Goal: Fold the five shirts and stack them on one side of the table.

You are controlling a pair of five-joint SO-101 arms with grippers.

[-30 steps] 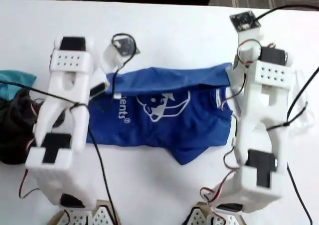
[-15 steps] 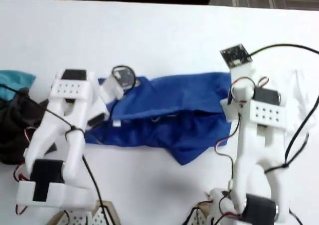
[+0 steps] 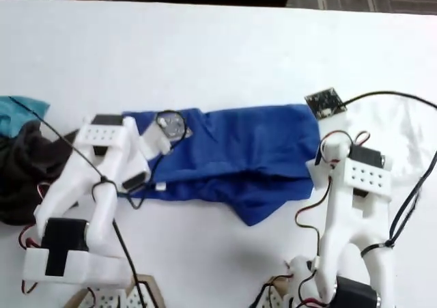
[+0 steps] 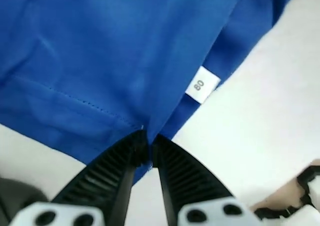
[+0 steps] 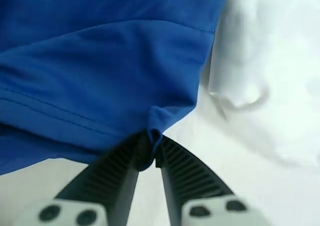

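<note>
You see the blue shirt (image 3: 239, 151) lying doubled over across the counter (image 3: 225, 55) between your two arms. The jaws of the left arm (image 3: 89, 178) are clenched on its hem at one end. Those of the right arm (image 3: 355, 199) pinch its edge at the other, beside a white garment (image 5: 270, 75).

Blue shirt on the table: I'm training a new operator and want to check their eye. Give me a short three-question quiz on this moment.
1. True or false: the left gripper and the right gripper are each shut on an edge of the blue shirt.
2. In the high view, the dark garment pile lies: A) at the table's left edge; B) on the blue shirt; C) in the right gripper.
3. Fill in: the cloth just beyond the dark garment pile is ___ in colour.
Key: 1 true; 2 A; 3 teal.
</note>
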